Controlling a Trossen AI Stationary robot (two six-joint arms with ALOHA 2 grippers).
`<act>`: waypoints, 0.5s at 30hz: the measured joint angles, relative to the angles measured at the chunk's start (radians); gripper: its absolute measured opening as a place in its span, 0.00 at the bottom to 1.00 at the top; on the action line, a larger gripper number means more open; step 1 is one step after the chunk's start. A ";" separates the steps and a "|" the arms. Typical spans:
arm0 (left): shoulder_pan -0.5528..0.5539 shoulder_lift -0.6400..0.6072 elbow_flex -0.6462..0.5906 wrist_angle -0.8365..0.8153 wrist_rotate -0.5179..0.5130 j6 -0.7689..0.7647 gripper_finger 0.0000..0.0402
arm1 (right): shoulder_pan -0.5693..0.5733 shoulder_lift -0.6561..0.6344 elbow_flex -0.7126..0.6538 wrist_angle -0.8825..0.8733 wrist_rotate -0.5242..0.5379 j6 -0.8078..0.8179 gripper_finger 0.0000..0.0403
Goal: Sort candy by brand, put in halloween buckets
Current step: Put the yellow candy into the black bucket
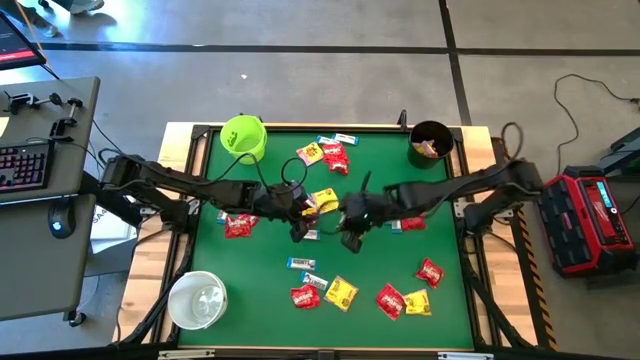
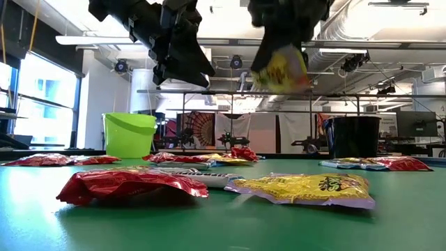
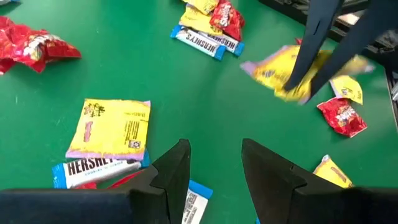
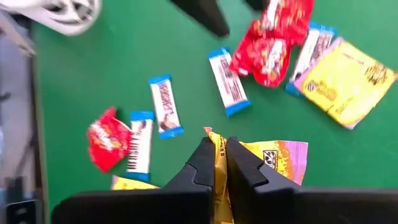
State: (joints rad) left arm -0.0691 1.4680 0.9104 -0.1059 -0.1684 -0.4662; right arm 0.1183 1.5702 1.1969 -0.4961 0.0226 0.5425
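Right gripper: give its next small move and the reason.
Probably carry its catch toward the black bucket. The right gripper is shut on a yellow packet, which the low view shows lifted clear of the table, and yellow wrappers appear to lie in that bucket already. The left gripper hangs open nearby.

text: HERSHEY'S | on: white-and-blue bars (image 3: 200, 43) (image 3: 87, 171) | view: left wrist

The yellow packet (image 4: 273, 158) is partly hidden between the right hand's (image 4: 222, 163) fingers, its print blurred.
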 joint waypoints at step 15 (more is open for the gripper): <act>0.004 -0.001 0.000 -0.001 -0.014 0.016 0.34 | -0.344 -0.262 -0.001 -0.365 0.133 -0.096 0.00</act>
State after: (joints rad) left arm -0.0649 1.4666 0.9104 -0.1070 -0.1820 -0.4504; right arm -0.2262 1.3079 1.1957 -0.8606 0.1553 0.4469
